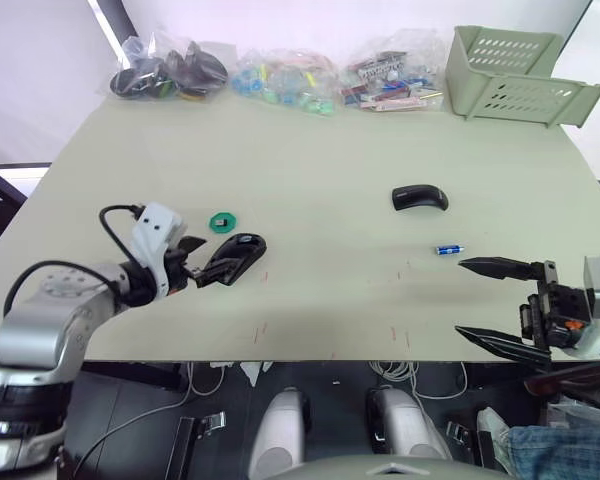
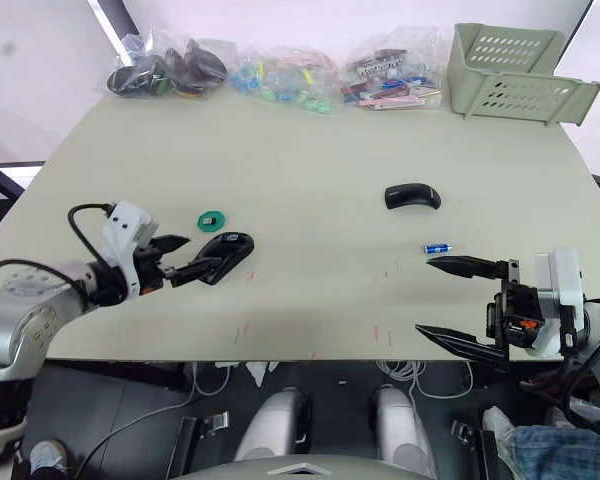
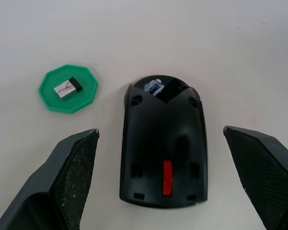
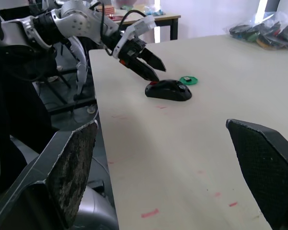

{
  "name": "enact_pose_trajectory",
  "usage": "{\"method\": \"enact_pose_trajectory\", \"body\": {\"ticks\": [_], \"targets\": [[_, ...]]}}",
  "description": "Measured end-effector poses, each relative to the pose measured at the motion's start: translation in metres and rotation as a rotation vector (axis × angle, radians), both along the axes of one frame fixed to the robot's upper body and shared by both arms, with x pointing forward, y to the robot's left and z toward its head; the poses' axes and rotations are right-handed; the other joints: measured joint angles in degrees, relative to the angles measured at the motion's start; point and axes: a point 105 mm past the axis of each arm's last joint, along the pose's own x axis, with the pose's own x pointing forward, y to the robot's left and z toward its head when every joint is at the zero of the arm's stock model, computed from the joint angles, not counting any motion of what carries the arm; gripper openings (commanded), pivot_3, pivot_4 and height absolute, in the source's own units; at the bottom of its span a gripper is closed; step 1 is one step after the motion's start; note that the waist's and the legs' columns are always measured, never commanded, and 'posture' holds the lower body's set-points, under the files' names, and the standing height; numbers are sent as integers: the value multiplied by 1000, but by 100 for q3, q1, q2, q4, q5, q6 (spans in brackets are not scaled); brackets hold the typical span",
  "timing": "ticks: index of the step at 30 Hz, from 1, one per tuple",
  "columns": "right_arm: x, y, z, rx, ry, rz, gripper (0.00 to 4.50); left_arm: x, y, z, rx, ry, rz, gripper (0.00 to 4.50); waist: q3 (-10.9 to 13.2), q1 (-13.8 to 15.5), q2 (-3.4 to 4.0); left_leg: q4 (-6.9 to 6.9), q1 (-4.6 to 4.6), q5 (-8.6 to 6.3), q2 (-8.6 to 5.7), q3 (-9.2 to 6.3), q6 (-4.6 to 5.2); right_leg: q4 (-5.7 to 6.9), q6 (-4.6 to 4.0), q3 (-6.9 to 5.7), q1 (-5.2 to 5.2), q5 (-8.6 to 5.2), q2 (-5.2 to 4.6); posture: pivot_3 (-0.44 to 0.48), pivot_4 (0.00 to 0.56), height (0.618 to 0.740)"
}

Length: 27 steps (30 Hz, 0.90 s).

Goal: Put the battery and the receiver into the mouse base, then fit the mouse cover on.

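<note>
Red patch inside mouse base [image 3: 163,148], wrist cam.

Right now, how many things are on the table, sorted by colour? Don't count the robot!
Black: 2, the mouse base and the mouse cover
Blue: 1, the battery
Green: 2, the small green dish holding the receiver, and the basket
Clear bags of parts: 3
Total: 8

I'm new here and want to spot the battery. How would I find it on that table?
Start at the pale green slotted basket in the table's far right corner, then come toward the open right gripper. Just beyond its fingers lies the small blue cylinder battery, much smaller than the glossy black curved mouse cover behind it.
</note>
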Motion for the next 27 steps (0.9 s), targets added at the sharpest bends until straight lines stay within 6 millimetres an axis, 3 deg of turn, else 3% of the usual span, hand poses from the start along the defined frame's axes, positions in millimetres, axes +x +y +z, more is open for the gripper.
{"method": "enact_pose_trajectory", "body": {"ticks": [6,26,27], "targets": [[-5,-3,-6,1,21,-36,4500,13,-13,-10,13,51,-34,4412,0,8,-2,3,-3,0,-2,-1,0,0,5,0,0,3,0,0,150,740],[-6,-2,-5,5,18,-46,4500,17,-23,-28,50,83,-20,4412,0,7,-2,5,-2,0,-3,-3,0,3,16,1,1,10,0,0,150,740],[-6,-3,-5,5,18,-46,4500,17,-23,-28,53,80,-21,4191,0,7,-2,5,-2,0,-3,-3,0,3,19,1,1,11,0,0,150,740]]}}
